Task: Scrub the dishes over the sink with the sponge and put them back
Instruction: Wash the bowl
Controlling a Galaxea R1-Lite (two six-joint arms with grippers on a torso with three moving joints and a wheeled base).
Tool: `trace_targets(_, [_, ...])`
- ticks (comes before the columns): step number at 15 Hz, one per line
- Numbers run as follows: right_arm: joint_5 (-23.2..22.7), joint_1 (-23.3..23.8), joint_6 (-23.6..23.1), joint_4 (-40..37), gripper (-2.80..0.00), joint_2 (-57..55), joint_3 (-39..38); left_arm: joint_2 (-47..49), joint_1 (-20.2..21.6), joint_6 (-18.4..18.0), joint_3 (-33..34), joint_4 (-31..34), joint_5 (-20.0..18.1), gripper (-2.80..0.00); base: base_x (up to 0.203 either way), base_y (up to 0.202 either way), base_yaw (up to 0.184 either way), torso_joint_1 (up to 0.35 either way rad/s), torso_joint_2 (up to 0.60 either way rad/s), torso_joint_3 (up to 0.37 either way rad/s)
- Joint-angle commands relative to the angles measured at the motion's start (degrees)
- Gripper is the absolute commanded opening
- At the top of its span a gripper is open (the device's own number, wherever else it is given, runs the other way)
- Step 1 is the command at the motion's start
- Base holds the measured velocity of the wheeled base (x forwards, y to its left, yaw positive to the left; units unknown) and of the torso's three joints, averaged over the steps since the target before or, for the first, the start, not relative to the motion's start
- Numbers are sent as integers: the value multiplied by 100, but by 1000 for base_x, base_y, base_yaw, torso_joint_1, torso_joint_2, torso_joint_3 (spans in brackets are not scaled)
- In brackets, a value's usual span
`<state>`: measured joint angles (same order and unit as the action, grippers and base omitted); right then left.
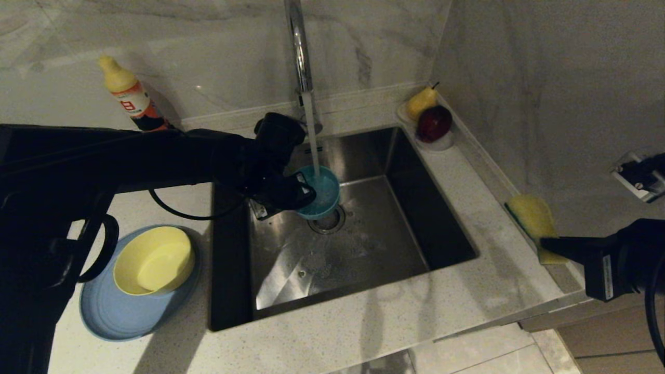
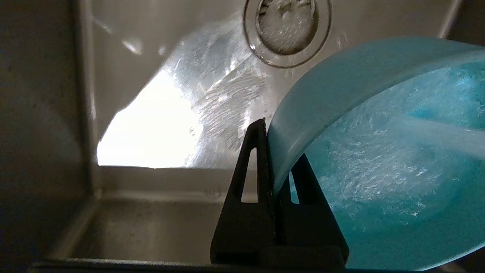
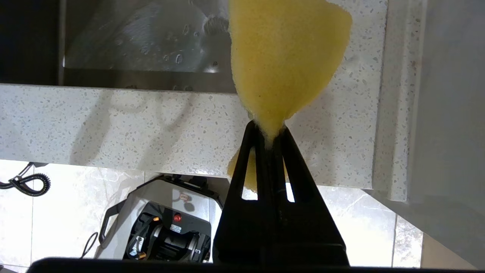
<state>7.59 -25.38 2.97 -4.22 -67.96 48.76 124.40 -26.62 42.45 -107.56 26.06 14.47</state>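
My left gripper (image 1: pixel 304 191) (image 2: pixel 273 151) is shut on the rim of the teal bowl (image 1: pixel 322 193) (image 2: pixel 379 159), holding it tilted over the sink (image 1: pixel 363 228) just above the drain (image 1: pixel 328 221) (image 2: pixel 287 30). Water runs from the faucet (image 1: pixel 298 47) into the bowl. My right gripper (image 1: pixel 545 244) (image 3: pixel 269 131) is shut on the yellow sponge (image 1: pixel 532 218) (image 3: pixel 284 57), held above the counter's right side. The yellow bowl (image 1: pixel 153 259) sits in the blue plate (image 1: pixel 111 317) on the counter left of the sink.
A dish-soap bottle (image 1: pixel 132 96) stands at the back left. A small clear dish with a pear (image 1: pixel 421 101) and a dark red fruit (image 1: pixel 434 123) sits at the sink's back right corner. A marble wall (image 1: pixel 545 78) rises on the right.
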Motion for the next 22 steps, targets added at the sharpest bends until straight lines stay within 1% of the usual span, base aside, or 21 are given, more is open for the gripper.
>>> trace_targets(1, [-4, -2, 1, -9, -280, 2, -7, -73, -19, 27, 7, 57, 12, -280, 0, 0, 0, 0, 0, 0])
trace_targets(11, [-21, -2, 1, -4, -280, -33, -16, -179, -19, 18, 147, 49, 12, -280, 0, 0, 0, 0, 0, 0])
trace_targets(16, [-21, -2, 1, 0, -280, 2, -69, -439, -23, 11, 551, 13, 12, -280, 0, 0, 0, 0, 0, 0])
trace_targets(17, [-21, -29, 6, 0, -280, 11, -69, -608, -20, 13, 666, 13, 12, -280, 0, 0, 0, 0, 0, 0])
trace_targets(20, [-21, -194, 26, -23, -280, 76, -162, -1296, -18, -2, 1307, -35, 63, -280, 0, 0, 0, 0, 0, 0])
trace_targets(22, [-29, -423, 114, -214, -280, 116, -247, -1668, 5, -38, 1905, -156, 369, -280, 0, 0, 0, 0, 0, 0])
